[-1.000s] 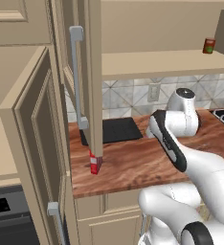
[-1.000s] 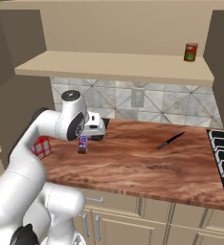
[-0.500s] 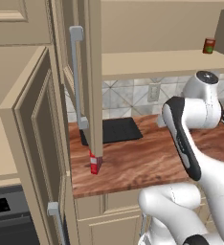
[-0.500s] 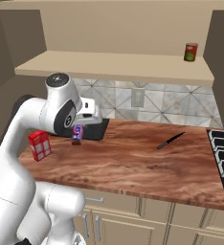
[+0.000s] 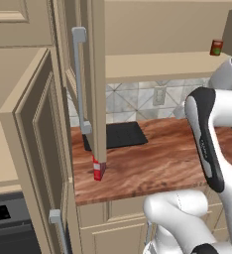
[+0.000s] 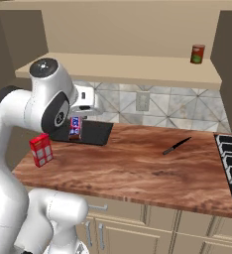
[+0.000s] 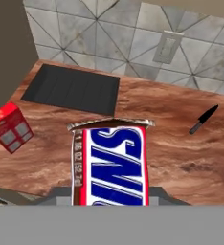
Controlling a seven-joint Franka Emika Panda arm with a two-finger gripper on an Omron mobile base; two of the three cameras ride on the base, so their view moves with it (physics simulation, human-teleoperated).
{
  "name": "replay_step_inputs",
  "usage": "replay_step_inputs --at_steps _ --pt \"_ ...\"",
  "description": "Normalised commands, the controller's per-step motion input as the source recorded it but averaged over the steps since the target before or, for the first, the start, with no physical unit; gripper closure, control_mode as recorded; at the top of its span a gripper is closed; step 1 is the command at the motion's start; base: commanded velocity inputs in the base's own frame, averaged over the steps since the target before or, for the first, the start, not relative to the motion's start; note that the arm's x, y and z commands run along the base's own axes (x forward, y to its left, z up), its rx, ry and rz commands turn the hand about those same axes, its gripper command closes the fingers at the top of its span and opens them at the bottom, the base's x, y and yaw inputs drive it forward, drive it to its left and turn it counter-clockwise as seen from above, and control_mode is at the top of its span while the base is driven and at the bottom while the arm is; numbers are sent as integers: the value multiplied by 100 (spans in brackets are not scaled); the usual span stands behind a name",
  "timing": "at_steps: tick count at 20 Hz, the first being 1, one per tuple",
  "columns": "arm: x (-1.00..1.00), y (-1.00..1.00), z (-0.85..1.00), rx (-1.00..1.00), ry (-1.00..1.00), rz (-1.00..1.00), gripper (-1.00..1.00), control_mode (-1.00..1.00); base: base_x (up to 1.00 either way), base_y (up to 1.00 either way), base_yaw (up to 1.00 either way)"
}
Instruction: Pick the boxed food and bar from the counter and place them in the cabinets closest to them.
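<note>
While lifted above the counter [image 6: 138, 163], the bar [image 7: 110, 165] sits clamped in my gripper [image 6: 76, 130], jaws narrowed on its wrapper.
Boxed food [image 6: 41, 150] upright near counter's left edge; knife [image 6: 176, 145] well apart.

Glossy white rounded arm segments, dark grey joint bands, round grey joint caps.
</note>
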Motion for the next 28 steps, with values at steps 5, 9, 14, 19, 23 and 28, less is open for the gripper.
replay_step_inputs --at_steps 5,9,14,19,23,28 --pt "-21 -2 21 3 -16 0 100 -100 0 0 0" --pt "-10 0 39 9 -26 0 100 -100 0 0 0" --pt "-1 0 51 7 -21 0 100 -100 0 0 0" --pt "0 1 44 3 -12 -1 100 -100 0 0 0" --pt "1 0 0 0 0 0 100 -100 0 0 0" --pt "17 3 14 0 0 -1 100 -100 0 0 0"
